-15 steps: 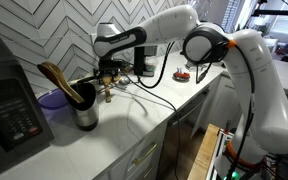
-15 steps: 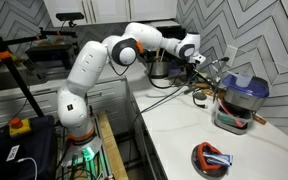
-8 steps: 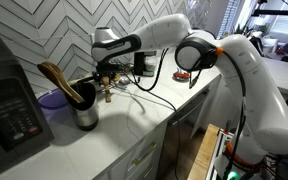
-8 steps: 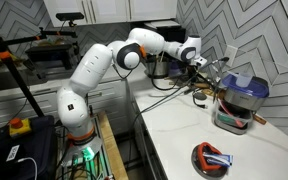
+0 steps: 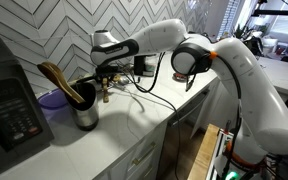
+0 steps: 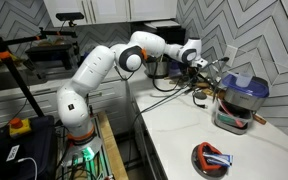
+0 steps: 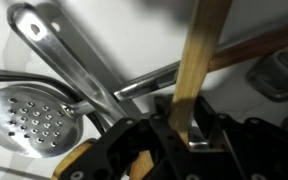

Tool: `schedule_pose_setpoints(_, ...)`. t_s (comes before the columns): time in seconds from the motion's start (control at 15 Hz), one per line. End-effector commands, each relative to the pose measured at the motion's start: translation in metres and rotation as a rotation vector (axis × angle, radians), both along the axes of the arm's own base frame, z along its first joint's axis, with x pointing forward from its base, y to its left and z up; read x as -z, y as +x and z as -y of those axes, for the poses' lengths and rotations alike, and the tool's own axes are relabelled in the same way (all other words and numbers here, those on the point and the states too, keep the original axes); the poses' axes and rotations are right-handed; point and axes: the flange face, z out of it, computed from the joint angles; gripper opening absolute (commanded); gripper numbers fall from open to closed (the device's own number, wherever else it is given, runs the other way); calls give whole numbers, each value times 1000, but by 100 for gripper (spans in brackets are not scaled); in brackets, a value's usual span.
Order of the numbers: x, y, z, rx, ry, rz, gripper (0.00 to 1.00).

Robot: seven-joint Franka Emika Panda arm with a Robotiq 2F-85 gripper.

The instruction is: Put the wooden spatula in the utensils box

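In the wrist view the wooden spatula [image 7: 200, 55] is a slim light-brown stick that slants down from the top edge into my gripper [image 7: 181, 126]. Both fingers are at its sides, and the gripper is still closing on it. A pale wooden end [image 7: 82, 160] shows below the fingers at the lower left. In both exterior views the gripper [image 5: 106, 86] [image 6: 196, 72] hangs low over the white counter by the back wall. The utensils box [image 5: 85, 114] is a dark canister with grey sides, a short way from the gripper, and holds large light-brown wooden spoons [image 5: 58, 78].
A perforated metal skimmer [image 7: 29, 116] and long metal handles [image 7: 64, 52] lie on the counter under the gripper. A purple bowl [image 5: 50, 98] and a black appliance [image 5: 8, 108] stand beyond the canister. Cables [image 5: 149, 98] cross the counter. A red-rimmed dish [image 6: 212, 158] sits near the counter's end.
The gripper's fingers have closed in on the wooden spatula's handle. The arm has shifted slightly at the same spot on the counter.
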Motion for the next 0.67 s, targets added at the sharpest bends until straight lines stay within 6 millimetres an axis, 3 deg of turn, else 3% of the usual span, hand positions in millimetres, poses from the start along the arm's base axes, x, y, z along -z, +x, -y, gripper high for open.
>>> schedule_pose_setpoints(0.0,-1,2,-6,5,-40,-9,5)
schedule_pose_setpoints(0.07,-9,-1,-9,-4,-42,-13,2)
schedule_pose_setpoints(0.27,-37,-17,-20,-40,-62,-63,6)
schedule_pose_setpoints(0.6,-86,-69,-14,-136,-183,-273,6)
